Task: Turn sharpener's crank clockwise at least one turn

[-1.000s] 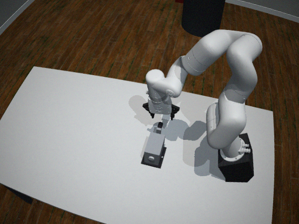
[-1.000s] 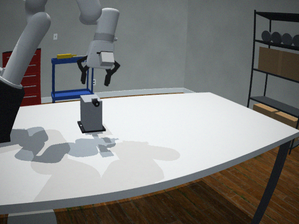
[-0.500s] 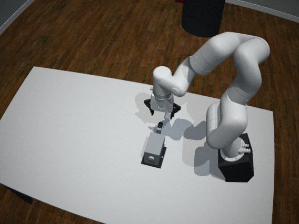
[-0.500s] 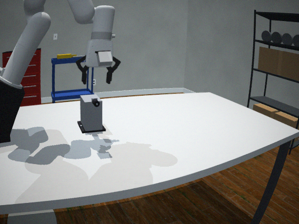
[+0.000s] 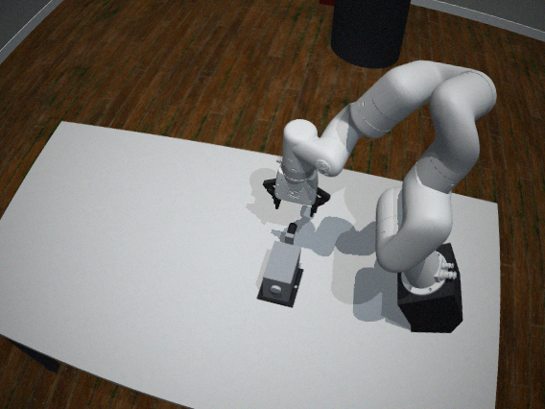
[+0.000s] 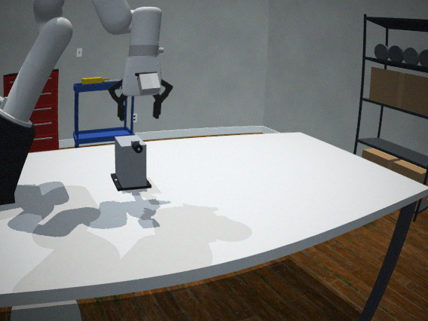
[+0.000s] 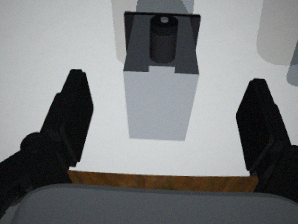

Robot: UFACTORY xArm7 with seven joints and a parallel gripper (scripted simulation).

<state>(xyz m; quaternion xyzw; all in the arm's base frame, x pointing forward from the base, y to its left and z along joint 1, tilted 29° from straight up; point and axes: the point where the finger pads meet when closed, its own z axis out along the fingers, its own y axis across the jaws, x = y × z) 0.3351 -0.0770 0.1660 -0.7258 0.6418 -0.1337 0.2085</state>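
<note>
Black fingers [image 6: 157, 106] of the gripper [image 6: 139, 109] stood spread wide, holding nothing, above the pencil sharpener [image 6: 129, 163] near the tabletop's middle. A good grasp meant descending straight, centring the knob [image 6: 136, 146] between both pads, then closing evenly.

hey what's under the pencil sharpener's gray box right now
A flat black base plate sits under the pencil sharpener, its edges showing around the gray box, resting on the white table. A screw holding it down shows as a small light dot, and the plate's middle is covered by the box.
</note>
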